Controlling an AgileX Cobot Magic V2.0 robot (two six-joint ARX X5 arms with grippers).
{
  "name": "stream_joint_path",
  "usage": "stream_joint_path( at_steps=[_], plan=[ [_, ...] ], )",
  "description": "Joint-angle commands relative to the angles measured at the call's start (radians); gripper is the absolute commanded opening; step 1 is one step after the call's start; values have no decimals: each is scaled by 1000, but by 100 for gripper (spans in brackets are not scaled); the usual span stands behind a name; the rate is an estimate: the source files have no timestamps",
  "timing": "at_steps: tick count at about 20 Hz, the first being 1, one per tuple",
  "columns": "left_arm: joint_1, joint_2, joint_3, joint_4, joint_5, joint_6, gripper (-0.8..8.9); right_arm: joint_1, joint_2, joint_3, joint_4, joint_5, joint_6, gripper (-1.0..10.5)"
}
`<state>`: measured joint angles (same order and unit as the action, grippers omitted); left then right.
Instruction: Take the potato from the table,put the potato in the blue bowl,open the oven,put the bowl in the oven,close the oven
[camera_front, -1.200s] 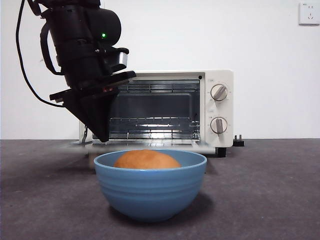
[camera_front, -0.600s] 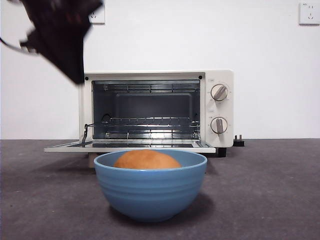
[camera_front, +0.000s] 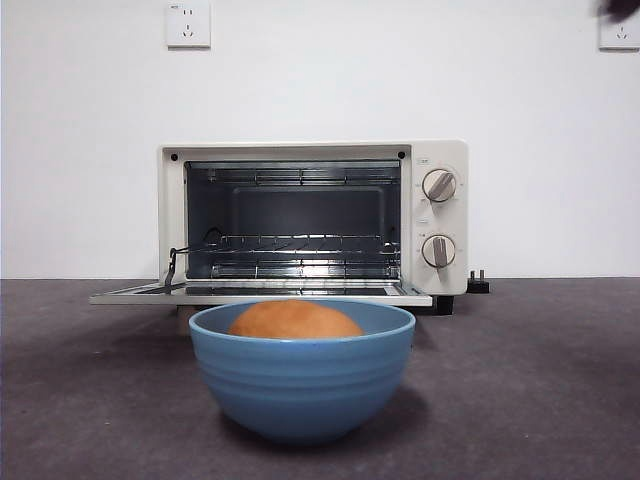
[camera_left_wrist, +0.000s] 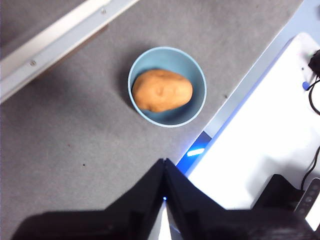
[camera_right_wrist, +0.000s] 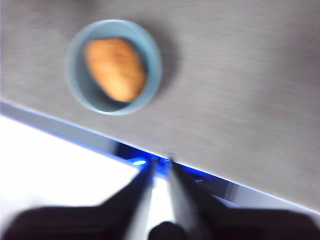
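Now my left tool (camera_left_wrist: 165, 172) and right tool (camera_right_wrist: 161, 167), the left shut and the right starting to open, hover above the blue bowl (camera_front: 302, 385) holding the potato (camera_front: 295, 320). Oven (camera_front: 312, 220) open; next I must grip the bowl's rim.

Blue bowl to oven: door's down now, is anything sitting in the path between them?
Nothing visible. The blue bowl, with the potato in it, stands on the table just in front of the oven; its door lies flat open and only wire racks show inside.
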<state>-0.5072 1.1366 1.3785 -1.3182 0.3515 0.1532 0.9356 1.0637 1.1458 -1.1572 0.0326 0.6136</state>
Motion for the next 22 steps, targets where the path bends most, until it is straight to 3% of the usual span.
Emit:
stream_joint_path(
  at_steps=[1, 4, 7, 9, 11, 17, 22],
  plan=[
    [-19, -48, -29, 1, 2, -5, -6, -2, 77, -1, 78, -18, -14, 198],
    [-34, -123, -107, 1, -13, -11, -6, -43, 183, -1, 138, -40, -16, 199],
    [-35, -199, -249, 23, -20, -3, -6, -111, 275, -1, 188, -128, -64, 207],
    [-35, -238, -333, 41, -20, -10, -6, -152, 322, -1, 199, -158, -97, 309],
    [-35, -262, -384, 47, -19, -22, -6, -179, 363, -1, 214, -156, -116, 316],
    [-35, -288, -395, 79, -8, -32, -6, -204, 498, -1, 261, -172, -136, 325],
    [-35, -288, -395, 79, -8, -45, -6, -205, 583, -1, 310, -172, -138, 445]
  ],
)
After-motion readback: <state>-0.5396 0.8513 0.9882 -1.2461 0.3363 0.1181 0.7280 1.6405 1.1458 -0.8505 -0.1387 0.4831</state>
